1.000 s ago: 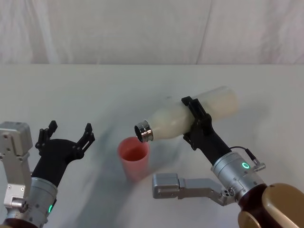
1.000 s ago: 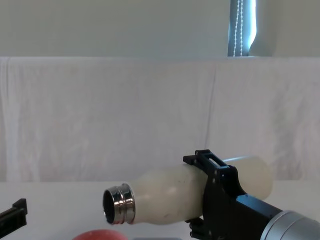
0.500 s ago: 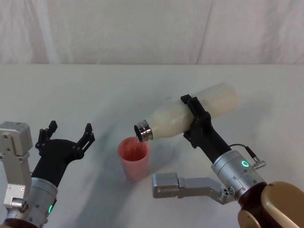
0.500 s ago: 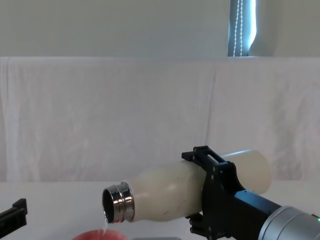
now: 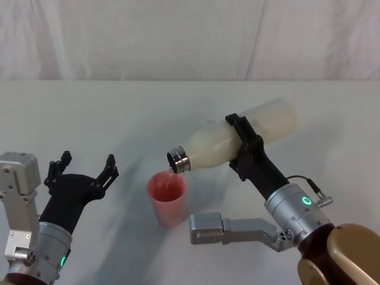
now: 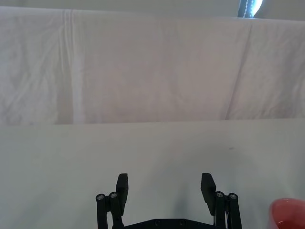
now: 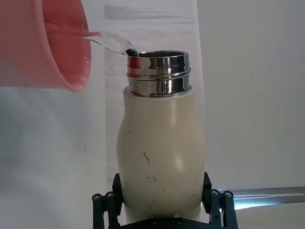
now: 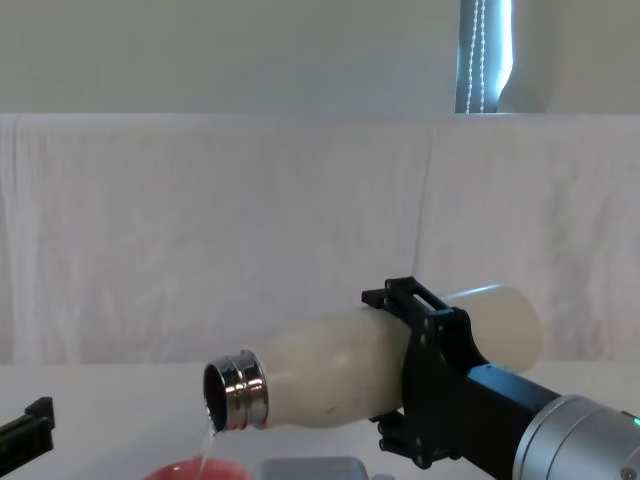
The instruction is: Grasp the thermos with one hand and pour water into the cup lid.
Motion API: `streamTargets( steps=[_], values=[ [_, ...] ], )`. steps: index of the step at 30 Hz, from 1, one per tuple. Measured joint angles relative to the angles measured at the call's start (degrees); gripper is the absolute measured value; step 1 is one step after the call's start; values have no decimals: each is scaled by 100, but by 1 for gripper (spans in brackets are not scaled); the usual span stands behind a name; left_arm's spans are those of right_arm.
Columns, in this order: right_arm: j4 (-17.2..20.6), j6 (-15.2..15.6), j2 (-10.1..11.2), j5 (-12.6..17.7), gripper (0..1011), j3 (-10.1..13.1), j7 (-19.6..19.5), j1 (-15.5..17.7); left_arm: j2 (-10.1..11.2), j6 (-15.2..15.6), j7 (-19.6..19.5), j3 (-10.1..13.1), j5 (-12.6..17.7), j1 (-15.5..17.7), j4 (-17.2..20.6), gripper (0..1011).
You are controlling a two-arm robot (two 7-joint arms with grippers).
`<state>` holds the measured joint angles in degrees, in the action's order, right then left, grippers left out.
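Head view: right hand (image 5: 242, 145) is clamped around the mid-body of the thermos (image 5: 261, 129), which is off the desk (image 5: 89, 113) and tipped well past level, chrome neck lower than the base and pointing toward the robot's left. Neck mouth sits just above the far rim of the pink cup (image 5: 168, 196), which stands upright on the desk between the two arms. Chest view shows a thin stream of water (image 8: 207, 440) falling from the lip of the neck toward the cup rim at the bottom edge. Right wrist view confirms it: water arcs from the neck opening into the cup mouth, fingers (image 7: 215, 210) pressed on both sides of the cream body, no visible slip. Left hand (image 5: 83, 169) hovers over the desk to the left of the cup, fingers spread wide, holding nothing; left wrist view shows the same spread pair with bare desk between them and the cup edge off to one side. Status, as I read it: grasp done, lift done, tilt done, pour is live. Fill level is hard to judge; the cup interior looks wet but depth is unclear. Left to do: finish the pour, bring the thermos upright, likely set it down. Stream lands close to the far rim, so spill margin looks thin.
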<state>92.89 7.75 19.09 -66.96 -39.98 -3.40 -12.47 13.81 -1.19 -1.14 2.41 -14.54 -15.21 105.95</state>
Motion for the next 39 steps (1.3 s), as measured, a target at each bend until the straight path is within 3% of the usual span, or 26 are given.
streamTargets(
  steps=[39],
  values=[
    [187, 13, 135, -55, 957, -33, 224, -85, 0, 0, 0, 0, 0, 0, 0, 1001]
  ],
)
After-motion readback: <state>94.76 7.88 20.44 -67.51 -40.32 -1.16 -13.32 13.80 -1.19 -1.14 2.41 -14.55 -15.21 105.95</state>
